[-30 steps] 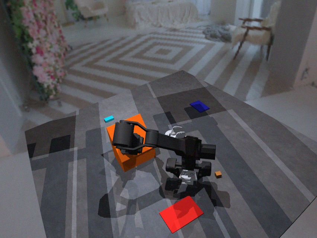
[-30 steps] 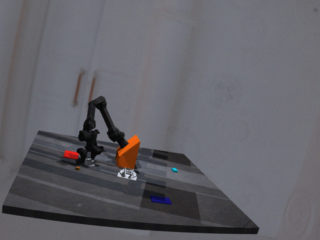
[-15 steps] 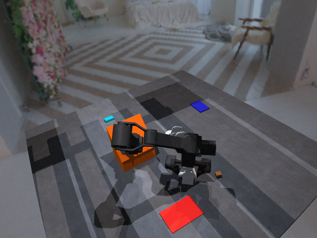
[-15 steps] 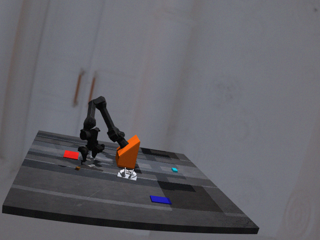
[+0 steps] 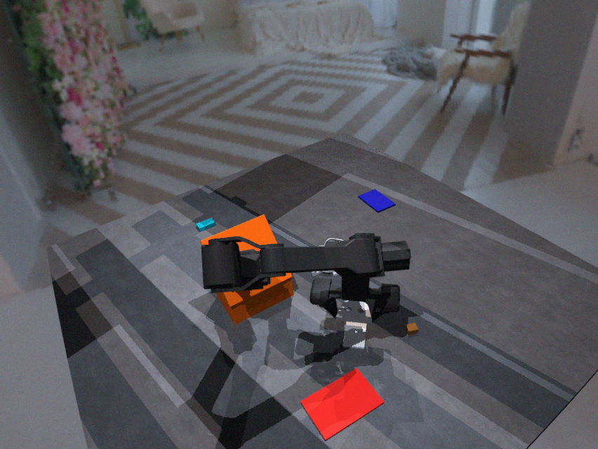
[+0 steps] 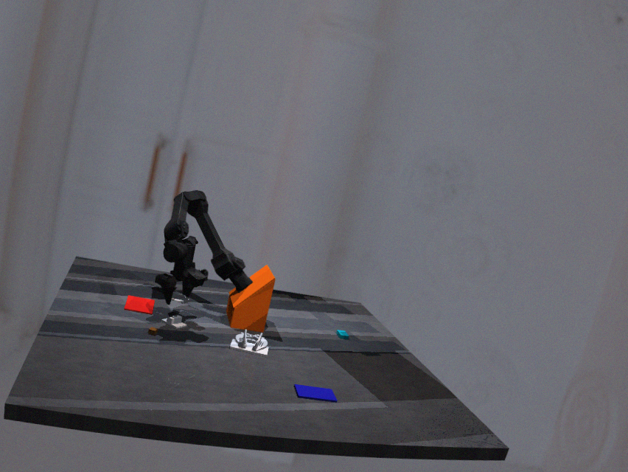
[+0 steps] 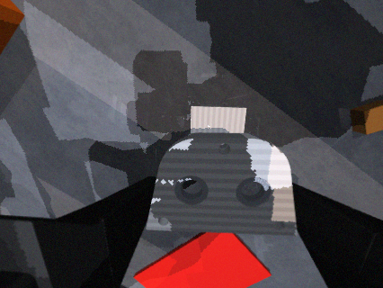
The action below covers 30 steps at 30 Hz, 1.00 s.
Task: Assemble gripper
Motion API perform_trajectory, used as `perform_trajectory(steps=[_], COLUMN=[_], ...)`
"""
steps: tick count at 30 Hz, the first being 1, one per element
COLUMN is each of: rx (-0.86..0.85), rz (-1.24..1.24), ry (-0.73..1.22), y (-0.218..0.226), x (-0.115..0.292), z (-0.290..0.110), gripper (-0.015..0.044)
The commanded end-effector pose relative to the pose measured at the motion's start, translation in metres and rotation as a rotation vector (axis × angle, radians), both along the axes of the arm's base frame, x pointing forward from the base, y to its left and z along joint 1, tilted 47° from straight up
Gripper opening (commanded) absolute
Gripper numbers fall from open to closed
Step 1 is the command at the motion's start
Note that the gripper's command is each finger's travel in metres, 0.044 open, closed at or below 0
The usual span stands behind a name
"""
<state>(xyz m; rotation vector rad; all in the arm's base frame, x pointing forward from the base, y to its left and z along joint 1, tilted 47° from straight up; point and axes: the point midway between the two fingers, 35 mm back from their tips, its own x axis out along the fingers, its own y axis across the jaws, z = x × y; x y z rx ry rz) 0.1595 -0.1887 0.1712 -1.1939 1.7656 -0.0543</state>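
patchwork grey tabletop [image 5: 459, 270] [image 6: 203, 375] [image 7: 324, 166] lies beneath your gripper [image 5: 354, 311] [image 6: 178, 299] [image 7: 222, 184], whose fingers stand wide because they are shut on the housing plate [image 5: 351, 308] [image 6: 179, 299] [image 7: 220, 166], pinched by its side edges above a small pale stand [image 5: 355, 339] [image 6: 174, 321] [image 7: 218, 119]. that hold leaves the two round sockets uncovered, probably so you can line them up with the stubs. in the exterior view the gripper base [image 6: 257, 349] sits right and nearer, jaws on top, though you can't tell whether their teeth mesh.
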Motion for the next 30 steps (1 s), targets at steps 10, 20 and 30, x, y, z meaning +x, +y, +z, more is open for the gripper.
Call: perform_trajectory(steps=[10,20,30], rx=[0.0,0.024,0.041], rz=[-0.028,-0.103,-0.182], ry=[-0.043,-0.131,-0.214], y=[0.01,0.023,0.04], x=[0.008,0.03,0.049], z=[0.003,-0.017,-0.037], gripper=[0.0351,0.0351,0.0351])
